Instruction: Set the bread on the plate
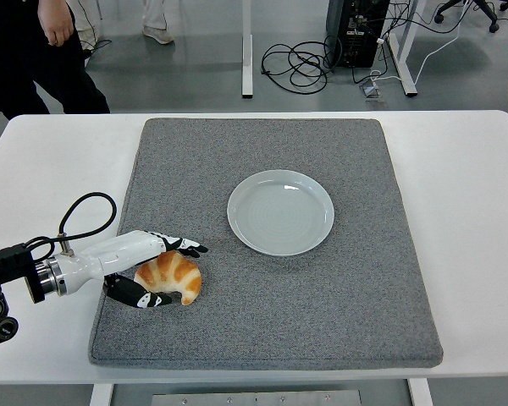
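Grey felt mat [339, 296] covers the middle of the white table [466, 211], seen from the head view. On it a pale plate [280, 211] sits near the centre, and the bread [171, 276], a golden croissant, lies well to its left by the mat's edge. From the left, the left hand [150, 269] brackets the bread, fingers [184, 246] above and thumb below, apparently touching but not yet closed. A person [34, 51] stands at top left.

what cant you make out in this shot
Head view, the only one:
- Whether the left hand actually grips the croissant: the croissant covers the contact.
- The croissant's underside, against the grey mat.
- The right arm: outside the picture.
- The person: cut off by the top edge.
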Motion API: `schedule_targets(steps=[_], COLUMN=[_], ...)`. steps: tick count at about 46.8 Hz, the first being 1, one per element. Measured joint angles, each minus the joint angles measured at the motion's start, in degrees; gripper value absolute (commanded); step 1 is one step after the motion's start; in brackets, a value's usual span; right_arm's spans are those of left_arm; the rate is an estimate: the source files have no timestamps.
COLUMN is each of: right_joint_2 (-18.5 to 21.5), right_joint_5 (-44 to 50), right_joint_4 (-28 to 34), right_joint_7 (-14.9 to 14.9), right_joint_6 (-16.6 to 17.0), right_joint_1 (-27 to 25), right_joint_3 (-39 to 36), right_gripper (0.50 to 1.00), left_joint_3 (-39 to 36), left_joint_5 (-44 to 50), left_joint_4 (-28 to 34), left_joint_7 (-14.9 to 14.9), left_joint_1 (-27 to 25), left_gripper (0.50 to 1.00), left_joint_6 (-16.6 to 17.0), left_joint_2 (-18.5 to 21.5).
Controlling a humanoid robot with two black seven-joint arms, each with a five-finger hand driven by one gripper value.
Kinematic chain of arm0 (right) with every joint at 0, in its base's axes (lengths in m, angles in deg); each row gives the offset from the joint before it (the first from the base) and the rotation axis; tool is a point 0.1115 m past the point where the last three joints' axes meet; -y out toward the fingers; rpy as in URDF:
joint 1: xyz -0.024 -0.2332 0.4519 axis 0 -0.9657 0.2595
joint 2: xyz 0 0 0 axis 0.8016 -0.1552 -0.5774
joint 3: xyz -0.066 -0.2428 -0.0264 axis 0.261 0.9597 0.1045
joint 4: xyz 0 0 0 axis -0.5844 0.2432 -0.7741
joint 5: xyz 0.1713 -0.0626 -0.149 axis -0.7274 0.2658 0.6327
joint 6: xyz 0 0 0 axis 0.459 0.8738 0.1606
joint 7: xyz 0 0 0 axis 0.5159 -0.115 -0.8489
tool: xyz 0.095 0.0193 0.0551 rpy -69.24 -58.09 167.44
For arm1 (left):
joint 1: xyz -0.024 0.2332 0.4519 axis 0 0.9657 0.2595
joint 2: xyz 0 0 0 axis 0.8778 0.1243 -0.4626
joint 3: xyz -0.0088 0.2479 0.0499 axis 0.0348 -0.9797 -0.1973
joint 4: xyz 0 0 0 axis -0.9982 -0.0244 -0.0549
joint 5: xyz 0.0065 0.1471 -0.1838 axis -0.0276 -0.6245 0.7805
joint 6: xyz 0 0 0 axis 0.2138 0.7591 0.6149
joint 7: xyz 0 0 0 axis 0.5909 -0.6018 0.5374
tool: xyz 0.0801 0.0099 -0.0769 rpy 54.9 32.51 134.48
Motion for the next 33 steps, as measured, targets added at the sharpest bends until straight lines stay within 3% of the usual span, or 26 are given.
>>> schedule_targets(steps=[4,13,33], right_joint_2=[0.0,0.0,0.0], right_joint_5=[0.0,0.0,0.0], right_joint_4=[0.0,0.0,0.0], right_joint_7=[0.01,0.01,0.0], right_joint_6=[0.01,0.02,0.01], right_joint_1=[0.0,0.0,0.0], right_joint_3=[-0.03,-0.03,-0.01], right_gripper=[1.0,1.0,1.0], left_joint_3=[-0.04,-0.01,0.62], left_joint_5=[0.01,0.05,2.31], left_joint_4=[-1.1,-2.14,-2.53], left_joint_7=[0.55,0.78,0.16], left_joint_1=[0.44,0.64,-1.82], left_gripper=[0.689,0.5,0.5], left_joint_6=[0.01,0.03,-0.16], left_joint_2=[-0.25,-0.35,0.15])
